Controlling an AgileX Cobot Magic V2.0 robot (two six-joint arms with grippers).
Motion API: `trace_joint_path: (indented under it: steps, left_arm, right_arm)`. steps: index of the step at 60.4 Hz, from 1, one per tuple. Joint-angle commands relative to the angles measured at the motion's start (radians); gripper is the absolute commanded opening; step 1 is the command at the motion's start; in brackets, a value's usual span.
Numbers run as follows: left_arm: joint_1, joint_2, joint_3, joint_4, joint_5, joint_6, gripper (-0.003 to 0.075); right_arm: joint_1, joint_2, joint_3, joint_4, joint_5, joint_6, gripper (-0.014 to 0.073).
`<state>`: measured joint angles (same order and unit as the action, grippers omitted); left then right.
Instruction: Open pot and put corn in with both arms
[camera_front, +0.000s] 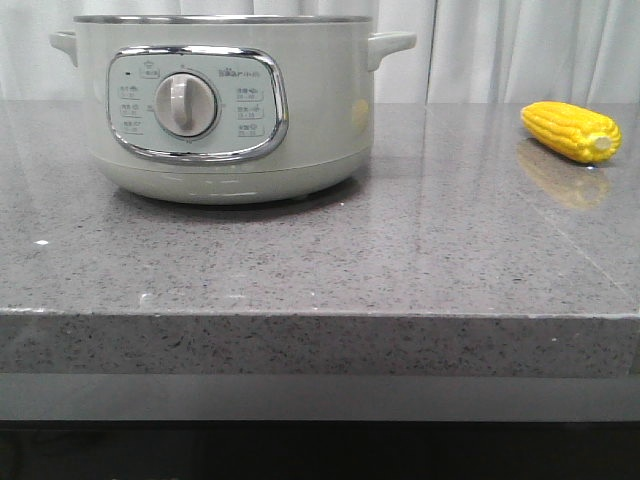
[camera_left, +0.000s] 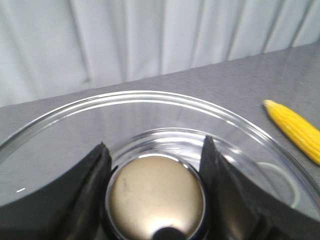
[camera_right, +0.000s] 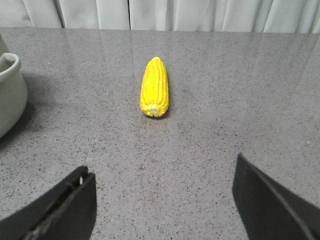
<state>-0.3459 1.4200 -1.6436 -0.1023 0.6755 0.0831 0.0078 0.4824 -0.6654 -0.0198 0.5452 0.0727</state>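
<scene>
- Underneath everything lies a speckled dark grey stone countertop (camera_front: 400, 260), polished enough to mirror what rests on it; pale pleated curtains (camera_front: 520, 50) close off the room behind its far edge.
- Towards the far left of the countertop stands the large round pale grey-green electric pot (camera_front: 225, 110), with a chrome-framed control panel, a white dial, two small side handles and a steel rim; the front view cuts it off just above the rim.
- Near the far right edge lies the small bright yellow corn cob (camera_front: 572, 131) on its side, well apart from the pot, its pale stub end turned towards the front.
- Seen from the left wrist, the left gripper (camera_left: 156, 200) has its dark fingers (camera_left: 90, 190) closed against either side of the rounded brushed-metal knob (camera_left: 155, 197) of a clear glass lid (camera_left: 240, 135); what lies beneath the glass is hard to make out.
- Seen from the right wrist, the right gripper (camera_right: 165, 200) is spread wide and holds nothing, above bare stone, with the cob beyond its fingertips.
- Neither arm appears in the front view.
</scene>
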Motion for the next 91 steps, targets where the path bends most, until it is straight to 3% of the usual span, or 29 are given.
trace_joint_path:
  steps: [1, 15, 30, 39, 61, 91]
  left_arm:
    - [0.062, -0.099, -0.014, -0.001, -0.073, -0.008, 0.0249]
    - [0.155, -0.306, 0.220, -0.001, -0.086, -0.008, 0.0249]
    - [0.156, -0.523, 0.496, 0.001, -0.134, -0.008, 0.0249]
    - [0.156, -0.617, 0.579, 0.001, -0.136, -0.008, 0.0249]
    - [0.156, -0.659, 0.595, 0.001, -0.136, -0.008, 0.0249]
    - [0.156, -0.659, 0.595, 0.001, -0.136, -0.008, 0.0248]
  right_arm:
    - [-0.004, 0.013, -0.025, -0.001, -0.072, -0.006, 0.0577]
    - [-0.004, 0.013, -0.025, -0.001, -0.057, -0.006, 0.0577]
    - [-0.004, 0.067, -0.025, 0.000, -0.021, -0.006, 0.0577]
    - [-0.004, 0.141, -0.058, 0.005, -0.006, -0.006, 0.0577]
    - [-0.004, 0.450, -0.277, 0.005, 0.034, -0.006, 0.0577]
    - [-0.004, 0.935, -0.704, 0.005, 0.258, -0.006, 0.0577]
